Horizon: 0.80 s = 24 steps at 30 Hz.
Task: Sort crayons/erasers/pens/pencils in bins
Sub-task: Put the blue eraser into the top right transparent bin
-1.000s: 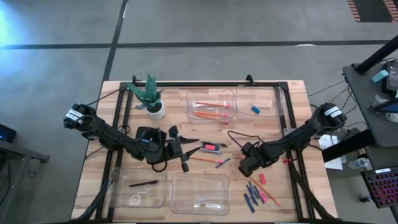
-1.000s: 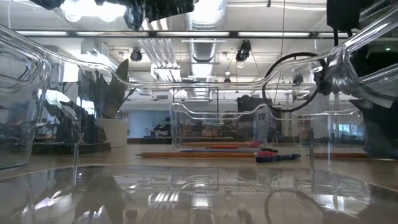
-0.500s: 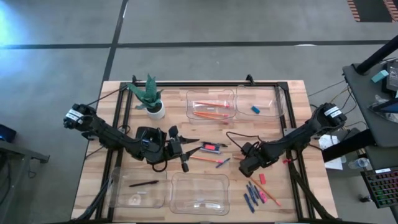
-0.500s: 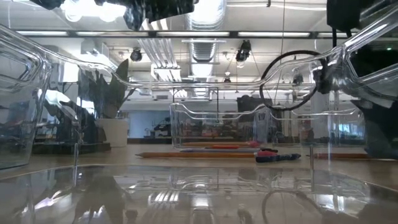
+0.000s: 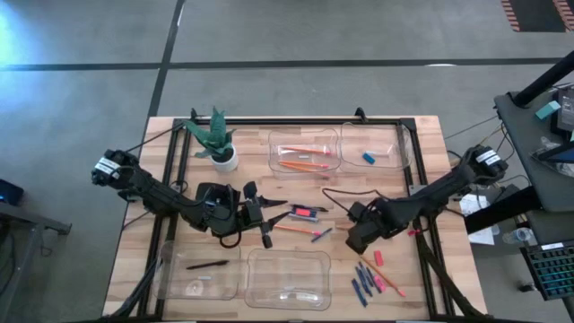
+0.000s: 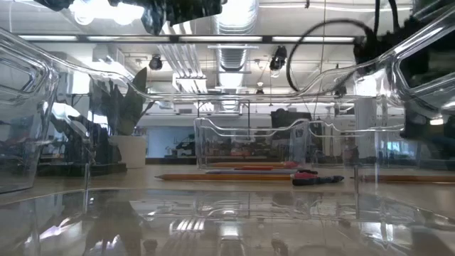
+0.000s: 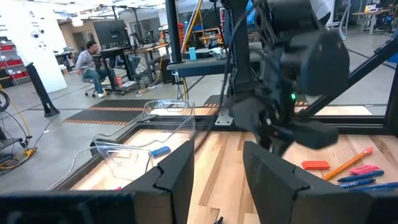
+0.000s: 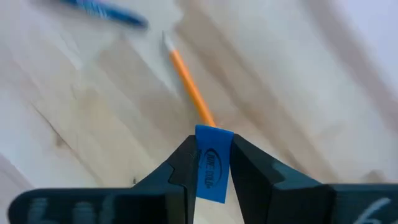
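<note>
**A:** While the right pincer hangs over the tabletop, how far along would you say the sorting is?

**B:** Early, I'd judge. Of the four bins, the two on that pincer's far side hold a few orange pencils and one blue eraser. The bin near the left pincer has a single black pen.

**A:** And the pincers themselves?

**B:** The left one is spread with nothing between its fingers. The right one is pinching a blue printed eraser, lifted clear of the wood.

**A:** What's left?

**B:** Close by the right pincer, away from the far bins, lie several dark-blue crayons, a loose pencil and a pink eraser. Between the two pincers sit another pencil and a bluish pen.
</note>
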Motion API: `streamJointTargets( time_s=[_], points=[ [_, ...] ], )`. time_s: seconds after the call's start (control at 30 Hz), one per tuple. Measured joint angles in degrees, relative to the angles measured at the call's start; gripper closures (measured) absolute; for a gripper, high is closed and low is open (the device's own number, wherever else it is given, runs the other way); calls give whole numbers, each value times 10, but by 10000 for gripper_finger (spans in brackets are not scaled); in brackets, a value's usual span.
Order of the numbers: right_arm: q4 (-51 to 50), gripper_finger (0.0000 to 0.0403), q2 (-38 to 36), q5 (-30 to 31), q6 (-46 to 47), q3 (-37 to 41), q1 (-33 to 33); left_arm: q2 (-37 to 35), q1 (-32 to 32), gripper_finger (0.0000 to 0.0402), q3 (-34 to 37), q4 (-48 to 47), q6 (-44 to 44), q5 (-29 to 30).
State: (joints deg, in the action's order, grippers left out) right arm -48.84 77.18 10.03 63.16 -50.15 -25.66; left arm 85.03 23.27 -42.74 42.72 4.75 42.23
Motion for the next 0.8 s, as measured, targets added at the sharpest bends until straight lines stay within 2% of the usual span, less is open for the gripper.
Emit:
streamJointTargets(
  time_s=[0.23,0.4,0.5,0.8],
  points=[
    [-138,327,-52,150,-48,-73,38,0,0,277,0,0,0,0],
    [-174,327,-86,215,-140,-106,116,0,0,277,0,0,0,0],
    [-173,326,-102,231,-216,-113,197,0,0,277,0,0,0,0],
    [-100,326,-111,221,-394,-71,517,0,0,277,0,0,0,0]
  ],
)
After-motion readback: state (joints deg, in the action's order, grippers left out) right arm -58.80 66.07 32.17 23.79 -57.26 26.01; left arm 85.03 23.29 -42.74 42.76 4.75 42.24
